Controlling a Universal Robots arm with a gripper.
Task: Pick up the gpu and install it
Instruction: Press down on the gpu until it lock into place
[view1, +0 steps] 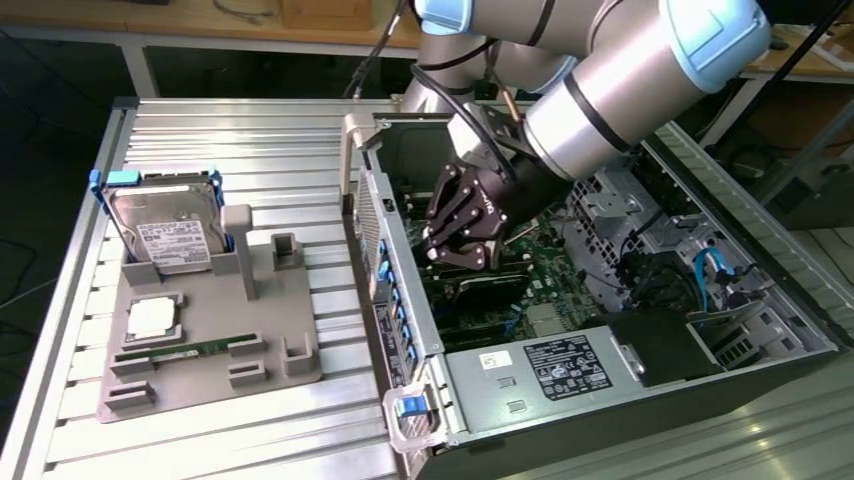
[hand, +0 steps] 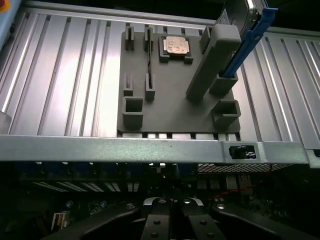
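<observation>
Black gripper (view1: 461, 250) sits inside the open PC case (view1: 534, 370), well above the motherboard (view1: 534, 300) parts; its fingers are closed. Gpu can't be made out; a dark card edge below the gripper is unclear. Case sheet-metal wall (hand: 150, 148) stands close alongside. Ribbed aluminium bench (view1: 200, 130) carries a grey plastic fixture (view1: 214, 340) with the hard drive (view1: 167, 235), a silver chip (view1: 151, 318) and a green memory stick (view1: 180, 352), well apart from the gripper.

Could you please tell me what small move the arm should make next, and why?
Probably a slow, straight lowering: the pincer hangs inside the open computer case, well above the motherboard, with case hardware close around it, so sideways motion risks contact.
</observation>
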